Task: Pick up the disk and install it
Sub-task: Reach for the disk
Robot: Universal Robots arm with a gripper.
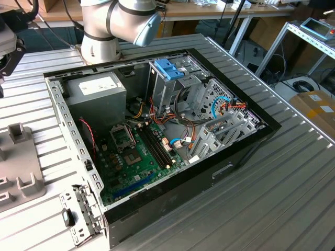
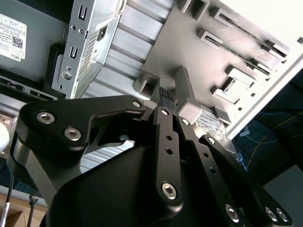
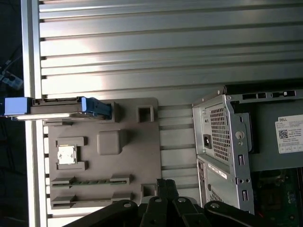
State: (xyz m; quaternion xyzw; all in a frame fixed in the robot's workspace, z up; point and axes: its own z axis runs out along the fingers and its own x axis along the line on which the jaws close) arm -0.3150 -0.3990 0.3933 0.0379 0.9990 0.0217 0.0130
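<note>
I see the disk (image 3: 57, 106) standing on its long edge in a slot at one corner of the grey fixture plate (image 3: 128, 151), right by the tabletop (image 3: 165, 47) edge in the first wrist view. Bare ribbed tabletop lies open alongside it. The open computer case (image 3: 222, 142) sits just beside the plate's opposite side. The gripper (image 3: 165, 184) hangs above the plate's far end, fingers closed together on nothing, well apart from the disk.

Your arm (image 1: 104, 26): silver-grey, pale blue joint cap (image 1: 148, 29). Your end effector (image 2: 165, 94): black links, silver screws (image 2: 169, 190).
</note>
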